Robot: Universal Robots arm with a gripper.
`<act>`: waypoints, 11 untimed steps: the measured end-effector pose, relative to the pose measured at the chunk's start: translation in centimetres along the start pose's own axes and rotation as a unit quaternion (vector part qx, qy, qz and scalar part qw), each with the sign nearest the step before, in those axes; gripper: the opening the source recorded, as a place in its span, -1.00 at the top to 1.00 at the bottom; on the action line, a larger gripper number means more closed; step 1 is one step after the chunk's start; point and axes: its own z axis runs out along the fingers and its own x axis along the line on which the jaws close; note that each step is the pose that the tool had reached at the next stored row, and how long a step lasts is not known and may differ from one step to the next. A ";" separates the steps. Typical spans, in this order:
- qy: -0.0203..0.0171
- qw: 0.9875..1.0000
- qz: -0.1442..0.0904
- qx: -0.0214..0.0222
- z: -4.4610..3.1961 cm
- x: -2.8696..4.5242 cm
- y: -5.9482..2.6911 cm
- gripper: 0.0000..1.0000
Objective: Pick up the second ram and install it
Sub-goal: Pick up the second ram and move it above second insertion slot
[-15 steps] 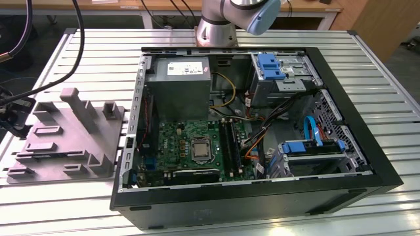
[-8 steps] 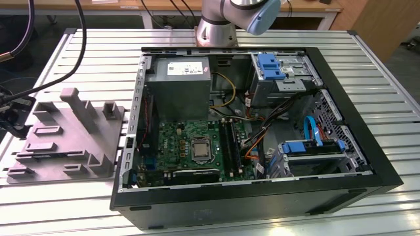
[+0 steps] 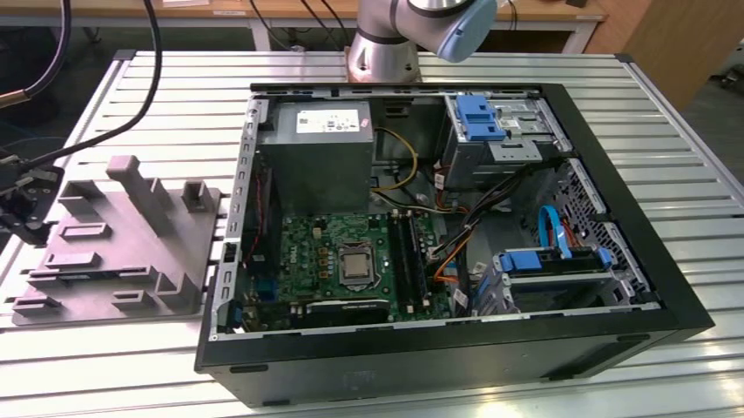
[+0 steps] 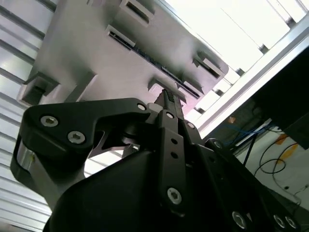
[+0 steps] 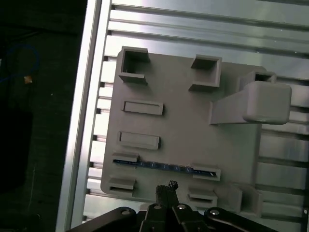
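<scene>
The second ram [image 5: 164, 166] stands on edge in a long slot of the grey holder [image 5: 183, 125], its thin blue-green top edge showing. In the second wrist view the ram [image 4: 153, 62] is a dark strip in the same slot. My gripper [image 5: 166, 189] hovers just off the holder's edge, close to the ram's middle, apart from it. Its fingers are together and shut on nothing. In the exterior view the gripper [image 3: 26, 218] is at the far left, above the holder [image 3: 117, 244]. The motherboard's long black memory slots [image 3: 407, 252] lie inside the open computer case [image 3: 465, 348].
The holder has one tall grey post [image 5: 253, 104] and several small empty pockets. The case stands to the exterior view's right of the holder on a ribbed metal table [image 3: 651, 78]. Cables [image 3: 104, 131] hang over the table's far left. The table's edge rail [image 5: 87, 121] runs beside the holder.
</scene>
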 end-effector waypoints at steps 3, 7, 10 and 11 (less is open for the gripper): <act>0.001 1.000 -0.027 0.001 0.02 0.00 0.00 0.80; 0.003 0.998 -0.064 0.002 0.05 0.00 0.00 0.80; 0.004 0.996 -0.091 0.002 0.08 -0.01 -0.01 0.80; 0.004 0.995 -0.099 0.002 0.10 -0.01 -0.01 0.80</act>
